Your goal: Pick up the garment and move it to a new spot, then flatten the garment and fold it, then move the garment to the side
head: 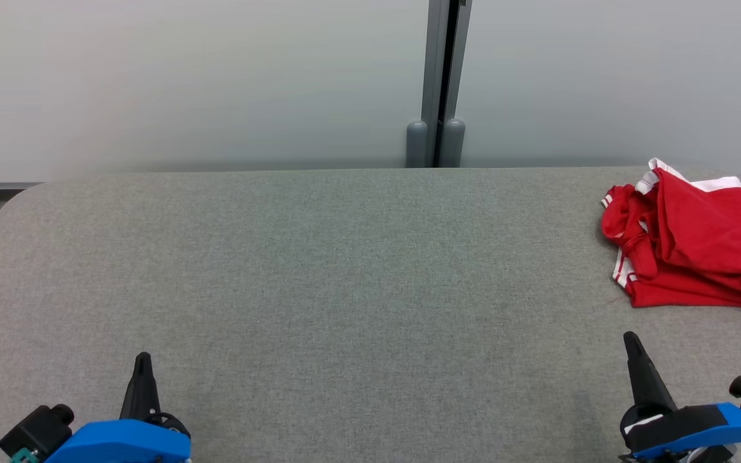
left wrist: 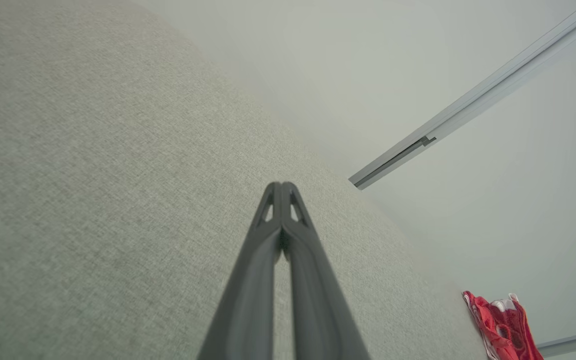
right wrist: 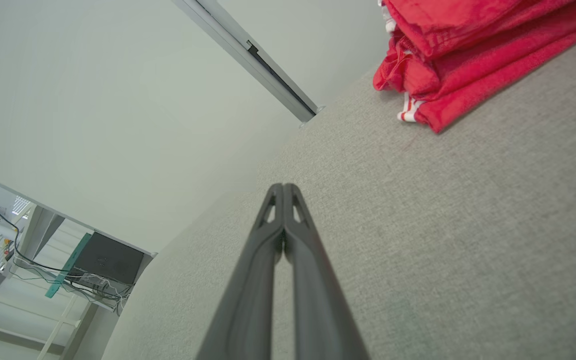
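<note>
- The red garment [head: 692, 244] sits at the far right of the grey desk [head: 345, 270]. It's bunched into a loose layered pile, with white striped trim [head: 621, 273] poking out on its left side. Part of it runs past the head view's right edge, so I can't tell how close it is to the desk's end.
- Honestly this fits two stories: a rumpled heap waiting to be picked up, or a rough fold already parked at the side. The layers look stacked but not tidy, so I won't call it.
- Risk, just my guess: the cloth looks soft and floppy. A pinch on only the top layer would probably peel it off and drag the rest into a mess.
- It's also so far to the right that a sideways nudge could push it off the desk.
- The left gripper [head: 143, 366] is at the lower left with its fingers pressed fully together and nothing between them. It's over bare desk, well apart from the garment.
- The right gripper [head: 631, 347] has its fingers closed tip to tip too, and it's empty. It's near the garment's front edge but not touching it.
</note>
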Controlling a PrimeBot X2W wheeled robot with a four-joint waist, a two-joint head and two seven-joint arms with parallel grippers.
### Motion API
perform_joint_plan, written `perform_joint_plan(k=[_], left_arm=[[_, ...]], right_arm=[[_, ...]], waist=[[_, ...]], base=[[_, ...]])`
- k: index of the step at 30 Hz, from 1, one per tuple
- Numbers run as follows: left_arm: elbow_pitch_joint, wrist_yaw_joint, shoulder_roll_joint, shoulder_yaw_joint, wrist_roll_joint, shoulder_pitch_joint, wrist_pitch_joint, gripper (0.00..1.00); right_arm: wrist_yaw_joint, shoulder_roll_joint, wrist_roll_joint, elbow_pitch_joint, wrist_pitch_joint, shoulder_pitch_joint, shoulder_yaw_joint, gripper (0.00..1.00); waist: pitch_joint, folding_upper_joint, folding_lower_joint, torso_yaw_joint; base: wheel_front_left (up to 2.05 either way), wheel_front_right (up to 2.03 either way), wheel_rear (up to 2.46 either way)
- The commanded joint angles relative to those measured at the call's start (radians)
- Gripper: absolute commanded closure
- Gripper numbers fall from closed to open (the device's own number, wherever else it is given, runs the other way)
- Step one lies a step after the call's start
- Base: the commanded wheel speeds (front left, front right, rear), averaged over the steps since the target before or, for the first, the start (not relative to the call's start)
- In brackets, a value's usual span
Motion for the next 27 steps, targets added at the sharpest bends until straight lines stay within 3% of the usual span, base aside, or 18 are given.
perform_joint_plan(k=[1,27], left_arm=[[-0.017,-0.005,0.001,0.01,-0.034,-0.035,0.008,1.0],[-0.035,-0.035,-0.009,0.044,-0.34,-0.064,0.087,1.0]], right_arm=[[0.0,-0.005,0.035,-0.01,0.004,-0.033,-0.006,1.0],[0.0,-0.006,0.333,-0.001,0.055,-0.058,-0.02,1.0]], waist=[[0.0,0.0,-0.0001,0.0],[-0.002,0.0,-0.0001,-0.009]], base=[[0.0,0.0,0.0],[0.0,0.0,0.0]])
